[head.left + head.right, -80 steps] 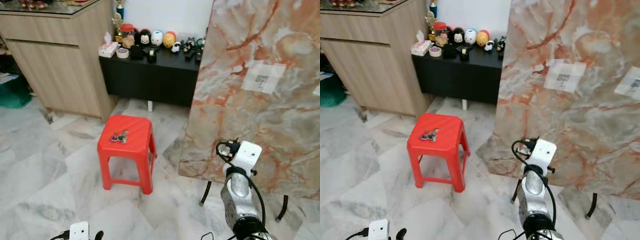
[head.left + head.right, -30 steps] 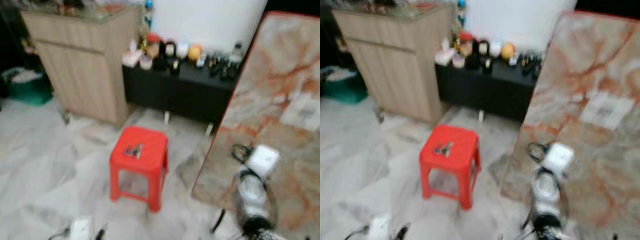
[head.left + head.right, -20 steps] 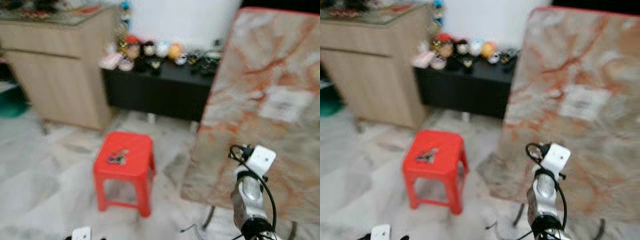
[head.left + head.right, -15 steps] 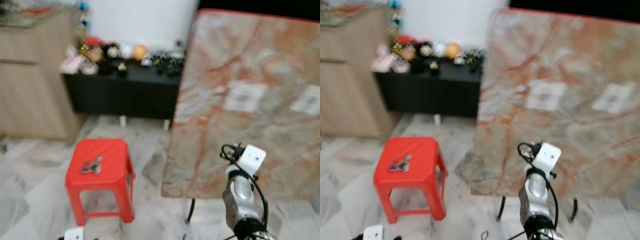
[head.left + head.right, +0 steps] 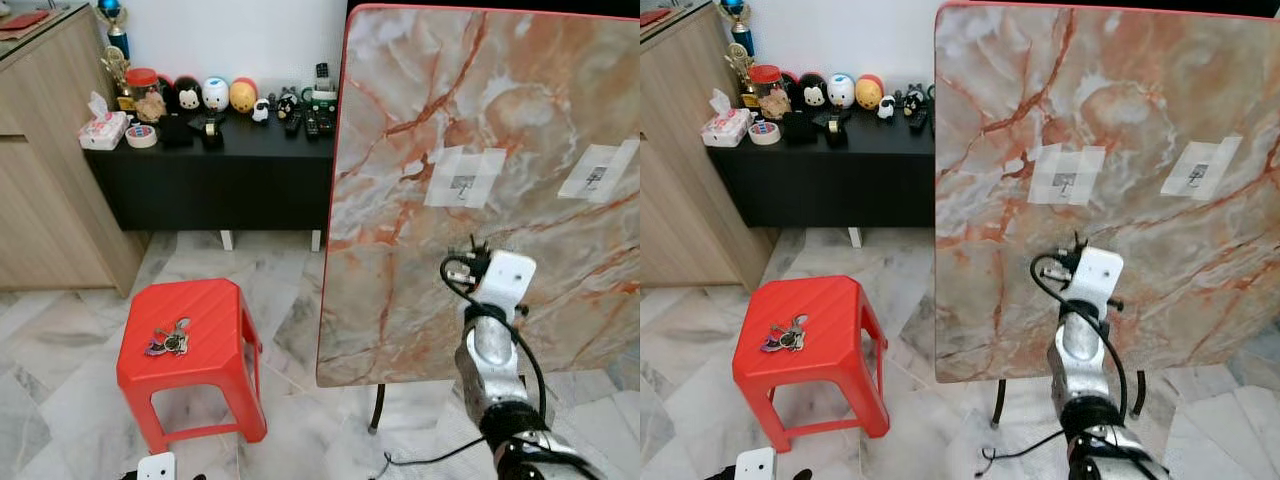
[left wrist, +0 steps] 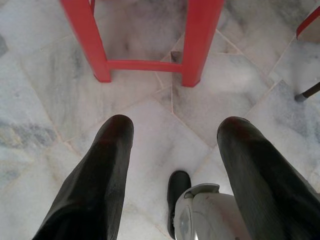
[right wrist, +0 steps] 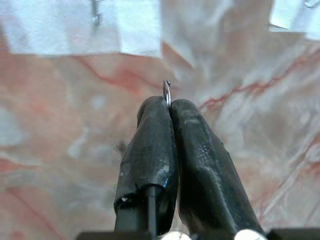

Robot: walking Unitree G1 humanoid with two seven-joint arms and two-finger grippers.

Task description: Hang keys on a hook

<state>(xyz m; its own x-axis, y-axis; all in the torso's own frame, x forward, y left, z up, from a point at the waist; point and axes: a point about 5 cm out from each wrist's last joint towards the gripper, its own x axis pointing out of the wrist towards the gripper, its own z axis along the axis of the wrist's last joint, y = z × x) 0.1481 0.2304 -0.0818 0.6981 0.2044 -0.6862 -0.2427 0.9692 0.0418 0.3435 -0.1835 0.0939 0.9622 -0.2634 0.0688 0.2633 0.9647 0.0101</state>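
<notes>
Marble-patterned board (image 5: 480, 190) upright, red stool (image 5: 190, 350) on pale marble floor (image 5: 60, 340), black sideboard (image 5: 220, 160) behind

One red stool (image 5: 195, 340), one bunch of keys (image 5: 168, 341), one marble board (image 5: 480, 180), two taped hooks (image 5: 1066, 181)

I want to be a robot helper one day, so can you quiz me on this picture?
1. True or false: the keys lie on the red stool.
2. The right hand is: A) wide open, B) shut on a thin metal ring, C) shut on the keys.
3. How many white patches are stuck on the marble board?

Key: 1 true; 2 B; 3 two.
</notes>
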